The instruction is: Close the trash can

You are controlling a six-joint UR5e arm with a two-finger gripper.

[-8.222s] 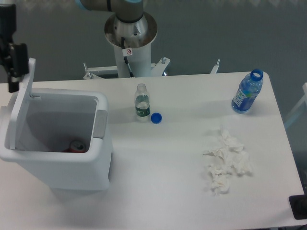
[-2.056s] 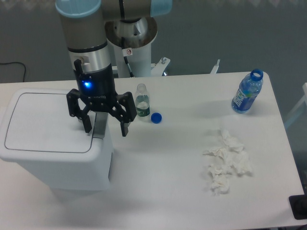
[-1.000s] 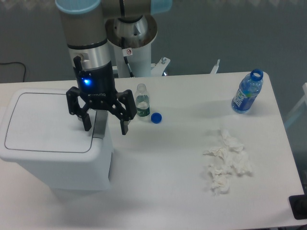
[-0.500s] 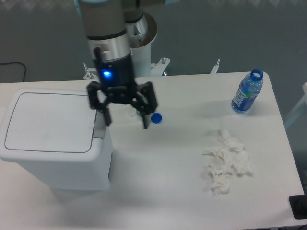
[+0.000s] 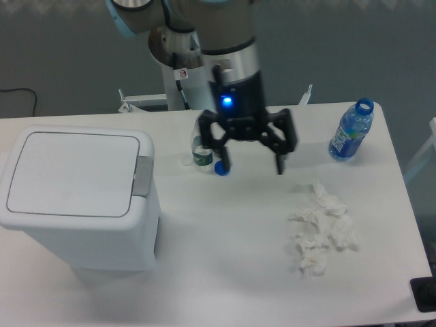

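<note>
Your trash can (image 5: 78,197) sits at the left end of the tabletop (image 5: 231,259), and its flat white lid (image 5: 71,174) is down, lying level on the body with the grey front latch (image 5: 142,176) showing at its right edge. Your hand (image 5: 251,163) hangs over the middle of the tabletop, well apart from the bin, with its two black fingers (image 5: 279,146) spread wide and nothing between them; a blue light glows on the wrist above it. Just behind and to the left of the hand you can see a small clear bottle (image 5: 199,153), partly hidden by the left finger, and a blue cap (image 5: 220,167) lying on the tabletop beside it. Near the far right corner stands a blue-labelled water bottle (image 5: 351,130) with its blue cap on. A heap of crumpled white tissue (image 5: 320,228) lies on the right side of the tabletop, below and to the right of the hand. The arm's white pedestal (image 5: 185,71) rises behind the far edge.
</note>
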